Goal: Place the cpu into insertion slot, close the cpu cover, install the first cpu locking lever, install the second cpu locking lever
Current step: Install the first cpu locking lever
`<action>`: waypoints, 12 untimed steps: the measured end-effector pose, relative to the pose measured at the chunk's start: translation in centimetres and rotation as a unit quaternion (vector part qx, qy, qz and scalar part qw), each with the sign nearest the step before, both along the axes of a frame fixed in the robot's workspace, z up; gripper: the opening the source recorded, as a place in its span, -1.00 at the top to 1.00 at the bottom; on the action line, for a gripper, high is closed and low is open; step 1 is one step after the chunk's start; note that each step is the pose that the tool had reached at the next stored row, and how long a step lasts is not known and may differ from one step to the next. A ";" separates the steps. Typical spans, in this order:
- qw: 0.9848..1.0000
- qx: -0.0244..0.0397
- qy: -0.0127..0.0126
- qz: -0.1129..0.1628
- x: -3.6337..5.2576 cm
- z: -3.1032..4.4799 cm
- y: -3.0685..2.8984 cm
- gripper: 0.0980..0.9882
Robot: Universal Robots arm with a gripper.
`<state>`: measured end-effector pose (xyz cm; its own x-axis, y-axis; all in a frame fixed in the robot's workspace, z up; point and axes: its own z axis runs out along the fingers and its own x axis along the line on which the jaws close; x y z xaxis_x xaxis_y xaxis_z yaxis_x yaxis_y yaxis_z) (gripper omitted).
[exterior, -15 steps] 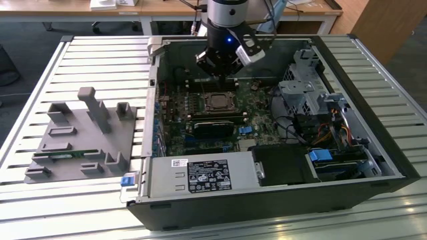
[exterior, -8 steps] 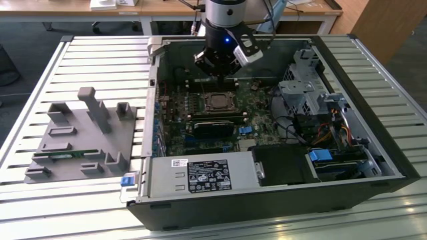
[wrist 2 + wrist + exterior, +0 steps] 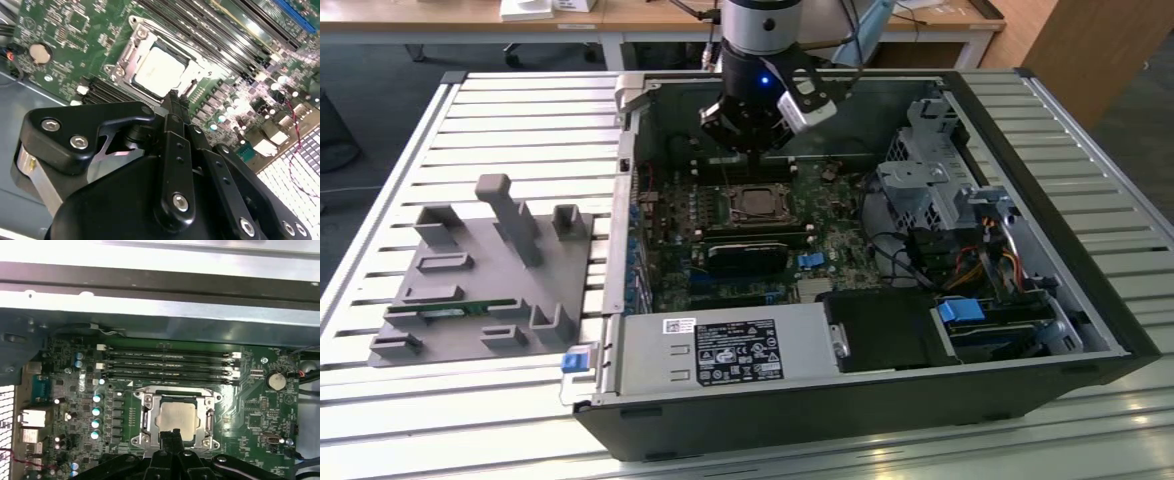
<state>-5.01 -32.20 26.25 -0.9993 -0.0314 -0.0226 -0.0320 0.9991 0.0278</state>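
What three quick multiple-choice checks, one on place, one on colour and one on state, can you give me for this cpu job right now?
1. Where is the cpu?
A. held in the gripper
B. in the insertion slot
C. loose on the circuit board

2. What colour is the circuit board?
A. green
B. red
C. white

3. How does the cpu cover stand?
A. raised upright
B. lying flat around the cpu
C. taken off

Answers:
1. B, its silver top sits inside the socket, just beyond the gripper's tips.
2. A, green shows all around the slot in both wrist views.
3. B, the metal frame lies down over the cpu's edges.
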 end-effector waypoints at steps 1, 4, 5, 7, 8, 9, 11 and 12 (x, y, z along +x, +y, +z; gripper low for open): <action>1.000 0.000 0.000 0.000 -0.24 -0.01 0.02 0.98; 1.000 0.000 0.000 0.000 -0.93 -0.07 0.07 0.98; 1.000 0.000 0.000 0.000 -1.14 -0.09 0.09 0.98; 1.000 0.000 0.000 0.000 -1.41 -0.20 0.11 0.98; 1.000 0.000 0.000 0.000 -1.45 -0.29 0.12 0.98; 1.000 0.000 0.000 0.000 -1.49 -0.38 0.15 0.98; 1.000 0.000 0.000 0.000 -1.61 -0.49 0.23 0.98; 1.000 0.000 0.000 -0.001 -1.71 -0.54 0.27 0.98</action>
<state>-6.72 -31.93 25.71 -0.9993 -0.0290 -0.0224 -0.0296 0.9992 0.0278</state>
